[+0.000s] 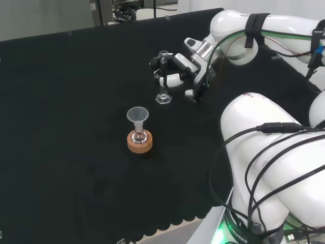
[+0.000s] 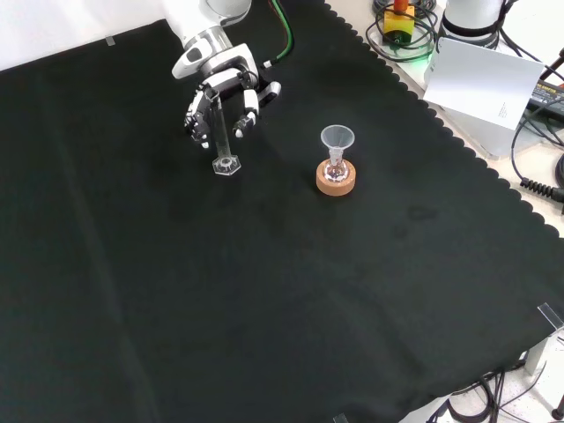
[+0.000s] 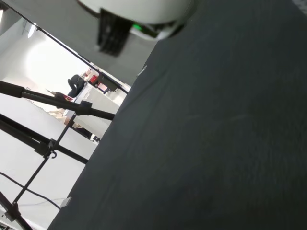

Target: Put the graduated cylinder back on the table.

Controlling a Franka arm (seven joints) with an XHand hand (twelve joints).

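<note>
A clear graduated cylinder (image 1: 163,76) stands upright, and its hexagonal foot (image 1: 163,98) is on or just above the black cloth. The hand (image 1: 179,76) is beside its upper half, with fingers curled round the tube. In the front view the same cylinder (image 2: 220,137) rises from its foot (image 2: 226,165) into the hand (image 2: 220,92), whose fingers (image 2: 249,107) wrap it from above. I cannot see whether the foot touches the cloth.
A small flask on a cork ring (image 1: 139,143) carries a clear funnel (image 1: 137,115); in the front view this funnel (image 2: 337,138) stands right of the cylinder. The arm's white links (image 1: 269,152) rise at the head view's right. The cloth's scalloped edge (image 2: 458,145) runs along the front view's right.
</note>
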